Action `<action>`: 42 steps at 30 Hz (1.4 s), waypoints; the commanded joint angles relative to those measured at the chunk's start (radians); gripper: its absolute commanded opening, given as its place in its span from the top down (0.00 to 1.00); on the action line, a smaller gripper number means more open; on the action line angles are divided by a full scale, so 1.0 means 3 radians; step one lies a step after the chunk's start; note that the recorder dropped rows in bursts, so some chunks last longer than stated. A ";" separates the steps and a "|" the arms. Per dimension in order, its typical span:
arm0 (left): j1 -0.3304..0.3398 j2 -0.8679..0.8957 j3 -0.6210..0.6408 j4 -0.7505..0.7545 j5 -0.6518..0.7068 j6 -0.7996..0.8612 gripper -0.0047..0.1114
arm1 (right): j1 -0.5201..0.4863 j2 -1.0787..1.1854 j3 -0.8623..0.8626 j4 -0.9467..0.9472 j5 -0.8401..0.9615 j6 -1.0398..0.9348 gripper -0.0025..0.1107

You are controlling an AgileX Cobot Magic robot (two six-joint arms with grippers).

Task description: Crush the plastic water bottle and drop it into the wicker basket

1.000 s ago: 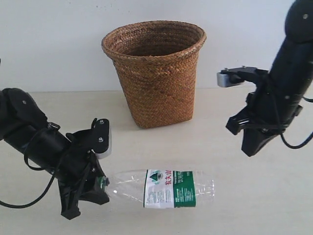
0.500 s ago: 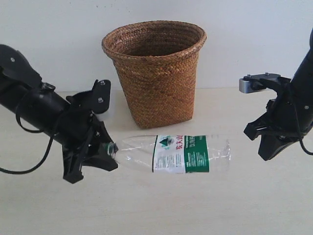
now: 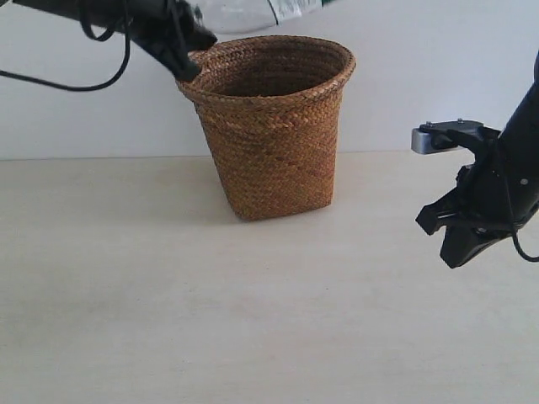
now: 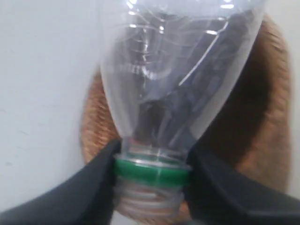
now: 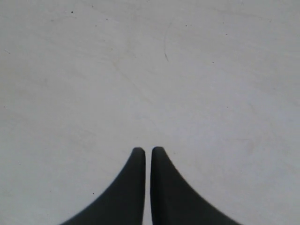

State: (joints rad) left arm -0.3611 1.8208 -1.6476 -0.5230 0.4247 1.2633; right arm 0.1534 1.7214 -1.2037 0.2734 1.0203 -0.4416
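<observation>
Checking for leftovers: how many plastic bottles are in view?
1: the plastic water bottle, gripped at its neck by the left gripper, above the wicker basket's rim; the basket's inside is partly hidden.

Both arms are matte black. The left claw (image 4: 152,164) has two broad, smooth black fingers (image 4: 79,197) with rounded inner edges. In the exterior view a thin black cable (image 3: 84,89) loops out from the left arm (image 3: 126,10). The right claw (image 5: 147,151) has two curved black fingers (image 5: 126,192) that taper to blunt, rounded tips. The right arm (image 3: 514,168) is a thick black body with angular brackets. It carries a small silver-grey camera block (image 3: 431,140) on a black bracket with tiny screws on top, and a slim black lead (image 3: 524,254) curls at its side.
</observation>
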 commanded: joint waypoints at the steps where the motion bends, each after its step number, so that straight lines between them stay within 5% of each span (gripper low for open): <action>1: 0.0039 0.0339 -0.0433 0.0161 -0.0258 -0.0217 0.18 | -0.0014 -0.0042 0.0018 0.0032 0.0001 -0.0014 0.98; 4: 0.0046 0.0386 -0.0503 0.0161 -0.0382 -0.0338 0.01 | -0.0014 -0.0042 0.0018 0.0038 0.0014 -0.0014 0.98; 10: 0.0046 0.0339 -0.0503 0.0161 -0.0198 -0.0351 0.11 | -0.0014 -0.0042 0.0018 0.0039 -0.0037 -0.0021 0.98; 13: 0.0046 0.0324 -0.0503 0.0180 0.0143 -0.0351 0.29 | -0.0014 -0.0042 0.0018 0.0039 -0.0068 -0.0043 0.98; 20: 0.0046 0.0234 -0.0503 0.0521 0.1388 -0.0351 0.92 | -0.0014 -0.0042 0.0018 0.0064 -0.0080 -0.0055 0.98; 27: 0.0046 0.0119 -0.0503 0.1378 0.2599 -0.0990 0.91 | -0.0014 -0.0045 -0.0077 -0.0165 0.0166 -0.0028 0.98; 35: 0.0129 0.0036 -0.0449 0.2019 0.2654 -0.2834 0.92 | -0.0014 -0.0154 -0.0288 -0.0774 0.0669 0.0429 0.98; 42: 0.0284 -0.0310 -0.0028 0.1958 0.2654 -0.3293 0.92 | -0.0014 -0.0596 -0.0280 -0.0866 0.0574 0.0753 0.98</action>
State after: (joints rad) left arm -0.2909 1.7806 -1.7071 0.0753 1.2171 0.3401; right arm 0.1526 1.6019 -1.2829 0.0252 1.2047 -0.2447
